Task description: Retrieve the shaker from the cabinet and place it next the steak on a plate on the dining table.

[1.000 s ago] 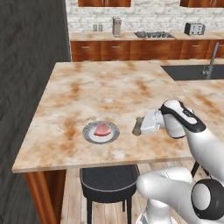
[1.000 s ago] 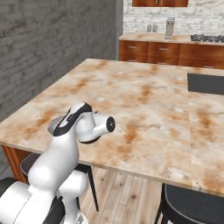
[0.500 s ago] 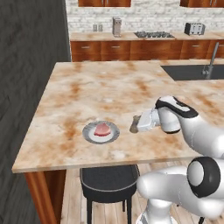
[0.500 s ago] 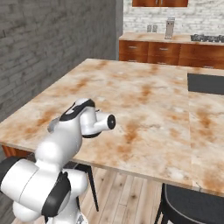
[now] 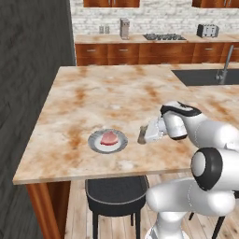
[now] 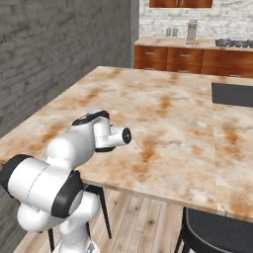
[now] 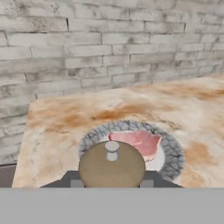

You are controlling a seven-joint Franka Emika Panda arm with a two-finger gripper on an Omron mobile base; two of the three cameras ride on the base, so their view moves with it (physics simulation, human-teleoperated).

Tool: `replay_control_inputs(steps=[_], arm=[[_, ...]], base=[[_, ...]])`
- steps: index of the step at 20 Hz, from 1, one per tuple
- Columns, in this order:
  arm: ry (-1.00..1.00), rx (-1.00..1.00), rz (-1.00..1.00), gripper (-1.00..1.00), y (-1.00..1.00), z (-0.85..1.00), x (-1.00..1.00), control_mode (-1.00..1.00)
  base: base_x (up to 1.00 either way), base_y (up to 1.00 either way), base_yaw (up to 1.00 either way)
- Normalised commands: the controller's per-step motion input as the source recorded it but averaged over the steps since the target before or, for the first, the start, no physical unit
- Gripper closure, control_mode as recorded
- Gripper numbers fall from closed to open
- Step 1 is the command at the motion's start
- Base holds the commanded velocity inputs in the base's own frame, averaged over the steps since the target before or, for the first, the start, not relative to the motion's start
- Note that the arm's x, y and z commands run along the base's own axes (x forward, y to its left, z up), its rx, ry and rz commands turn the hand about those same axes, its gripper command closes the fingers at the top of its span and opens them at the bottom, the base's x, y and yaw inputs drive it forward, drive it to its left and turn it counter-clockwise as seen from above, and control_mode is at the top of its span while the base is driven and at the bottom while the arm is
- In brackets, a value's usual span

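Observation:
My gripper [image 5: 145, 134] is shut on the small brown-grey shaker [image 5: 142, 135], holding it low over the dining table [image 5: 102, 93] just right of the plate [image 5: 95, 144]. The grey plate carries the pinkish-red steak [image 5: 109, 138]. In the hand view the shaker [image 7: 112, 164] appears end-on with its knob toward the camera, between the dark fingertips [image 7: 75, 181]. Right behind it there are the steak [image 7: 139, 142] and the plate [image 7: 175, 153]. A narrow gap separates shaker and plate. Reddish-brown wall cabinets [image 5: 111, 3] run along the far wall's top edge.
A dark stool [image 5: 116, 193] stands under the table's near edge below the plate. A sink [image 5: 200, 77] with a faucet [image 5: 225, 69] is set in the table's far right. A grey brick wall [image 5: 32, 93] runs along the left. Drawer-fronted counters [image 5: 140, 53] line the back.
The arm has folded in closer to the base, and the gripper has carried the shaker slightly left, nearer the plate. Plate and steak have not moved.

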Motion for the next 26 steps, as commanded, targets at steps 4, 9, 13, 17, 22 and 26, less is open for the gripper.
replay_control_inputs(steps=[4,9,13,17,22,26], arm=[[-0.01,-0.04,0.02,1.0,0.0,-0.23,0.05,-1.0],[-0.07,0.0,0.0,1.0,0.0,-0.3,0.03,-1.0],[-0.09,0.0,0.0,1.0,0.0,-0.31,0.2,-1.0],[-0.01,0.0,0.0,1.0,0.0,-0.35,0.25,-1.0],[-0.01,0.0,0.0,1.0,0.0,-0.33,0.11,-1.0],[-0.01,0.0,0.0,1.0,0.0,-0.33,0.15,-1.0]], base=[[0.0,0.0,0.0],[0.0,0.0,0.0],[0.0,0.0,0.0],[0.0,0.0,0.0],[0.0,0.0,0.0],[0.0,0.0,0.0]])
